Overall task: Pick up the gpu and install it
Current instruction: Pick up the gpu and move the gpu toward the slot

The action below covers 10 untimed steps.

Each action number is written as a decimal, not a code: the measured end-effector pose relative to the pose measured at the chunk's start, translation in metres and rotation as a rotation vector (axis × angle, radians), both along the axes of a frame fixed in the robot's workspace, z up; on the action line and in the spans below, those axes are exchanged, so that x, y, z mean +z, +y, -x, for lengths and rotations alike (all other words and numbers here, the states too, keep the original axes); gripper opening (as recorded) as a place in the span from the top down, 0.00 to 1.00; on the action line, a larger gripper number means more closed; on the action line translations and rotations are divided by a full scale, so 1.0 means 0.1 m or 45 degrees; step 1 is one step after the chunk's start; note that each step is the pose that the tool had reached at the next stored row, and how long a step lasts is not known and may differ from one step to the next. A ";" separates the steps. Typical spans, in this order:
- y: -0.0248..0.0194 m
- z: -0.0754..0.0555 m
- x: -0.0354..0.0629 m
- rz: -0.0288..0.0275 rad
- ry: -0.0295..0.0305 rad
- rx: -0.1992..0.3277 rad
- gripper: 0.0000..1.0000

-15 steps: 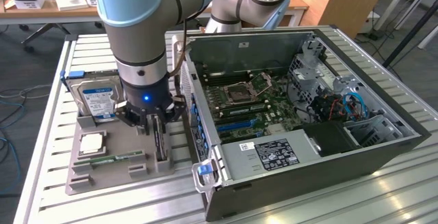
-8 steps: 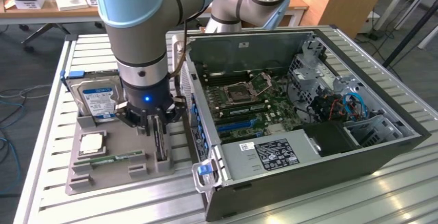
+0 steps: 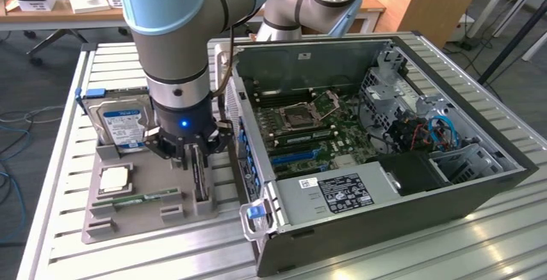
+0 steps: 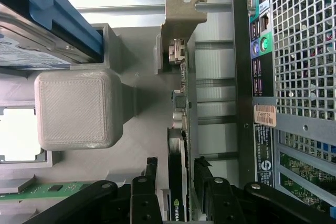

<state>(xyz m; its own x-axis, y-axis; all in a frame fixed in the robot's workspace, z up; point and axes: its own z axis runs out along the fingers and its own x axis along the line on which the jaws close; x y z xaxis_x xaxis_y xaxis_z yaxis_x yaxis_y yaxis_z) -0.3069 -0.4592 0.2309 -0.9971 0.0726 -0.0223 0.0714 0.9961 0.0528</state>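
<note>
gpu point(image 4: 177, 198) on edge btwn spread jaws of gripper point(image 4: 177, 167)

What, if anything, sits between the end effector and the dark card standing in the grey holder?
Nothing visible does. The end effector is directly over the gpu, and its open fingers flank the card's upper edge, one on each side.

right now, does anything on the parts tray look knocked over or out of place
Nothing stands out. The gpu stands on edge in its slot of the grey tray with the open pincer straddling it, the hard drive sits upright, and the memory stick stands on its long edge.
</note>
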 end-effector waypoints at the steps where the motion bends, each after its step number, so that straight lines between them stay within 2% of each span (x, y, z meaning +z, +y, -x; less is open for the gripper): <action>1: 0.000 0.00 0.000 0.0000 0.0001 0.000 0.59; 10: 0.000 0.00 0.001 0.0001 0.0001 0.000 0.59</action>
<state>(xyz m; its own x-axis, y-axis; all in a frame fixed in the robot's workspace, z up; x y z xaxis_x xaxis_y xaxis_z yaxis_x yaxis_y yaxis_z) -0.3069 -0.4592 0.2309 -0.9971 0.0726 -0.0222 0.0714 0.9961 0.0527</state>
